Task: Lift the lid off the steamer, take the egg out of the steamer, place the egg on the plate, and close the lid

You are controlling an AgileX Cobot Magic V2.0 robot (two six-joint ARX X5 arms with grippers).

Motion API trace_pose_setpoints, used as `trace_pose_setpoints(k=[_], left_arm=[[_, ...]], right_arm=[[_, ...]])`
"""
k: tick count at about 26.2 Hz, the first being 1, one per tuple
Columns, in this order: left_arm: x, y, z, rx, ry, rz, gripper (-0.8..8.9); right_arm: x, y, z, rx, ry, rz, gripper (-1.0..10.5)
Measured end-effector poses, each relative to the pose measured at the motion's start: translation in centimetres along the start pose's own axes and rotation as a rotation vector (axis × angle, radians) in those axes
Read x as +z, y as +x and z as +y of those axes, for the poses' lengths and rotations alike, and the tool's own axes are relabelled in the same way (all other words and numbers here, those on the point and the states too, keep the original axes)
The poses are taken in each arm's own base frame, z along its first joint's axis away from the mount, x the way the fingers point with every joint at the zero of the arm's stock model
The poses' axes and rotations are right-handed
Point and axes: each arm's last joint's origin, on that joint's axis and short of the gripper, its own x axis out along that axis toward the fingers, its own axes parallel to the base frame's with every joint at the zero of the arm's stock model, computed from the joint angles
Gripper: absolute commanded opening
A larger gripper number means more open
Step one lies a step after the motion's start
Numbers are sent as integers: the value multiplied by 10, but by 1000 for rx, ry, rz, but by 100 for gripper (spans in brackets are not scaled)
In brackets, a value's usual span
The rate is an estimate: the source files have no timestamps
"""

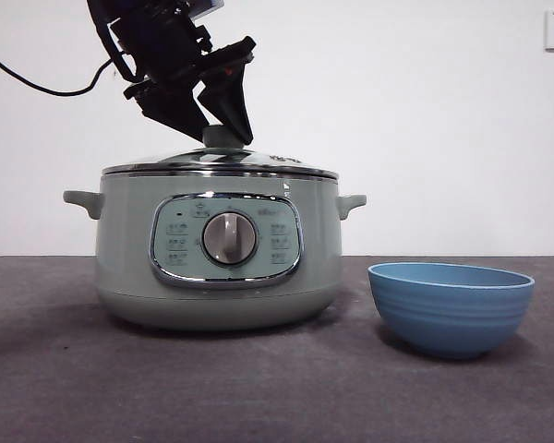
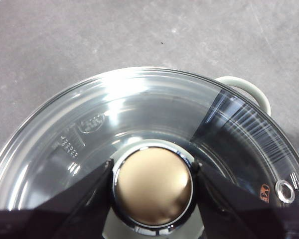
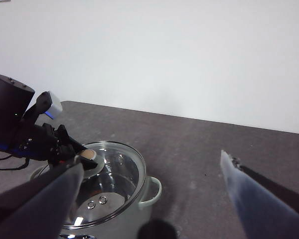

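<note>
Even bright light, glare streaks on the lid (image 2: 139,114), near jaws blurred

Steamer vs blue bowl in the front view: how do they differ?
The steamer is pale sage green and far larger; the plate, a bowl, is blue and small. The steamer is closed by its glass lid, with the left gripper at the knob; the plate stands open, untouched. Both are round and sit upright on the table.
</note>
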Motion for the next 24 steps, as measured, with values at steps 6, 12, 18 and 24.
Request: trace_pose_setpoints(k=[6,12,18,24], left_arm=[[0,0,0,-1,-1,10,-8],[1,-3,0,0,-6,44,128],[0,-3,1,2,-16,48,503],[-2,-7,2,-6,-38,73,503]], right_arm=[[0,0,0,0,0,3,474],[-1,0,0,0,0,6,474],[-4,0,0,-2,-3,44,474],[-11,-1,0,-4,-9,111,474]])
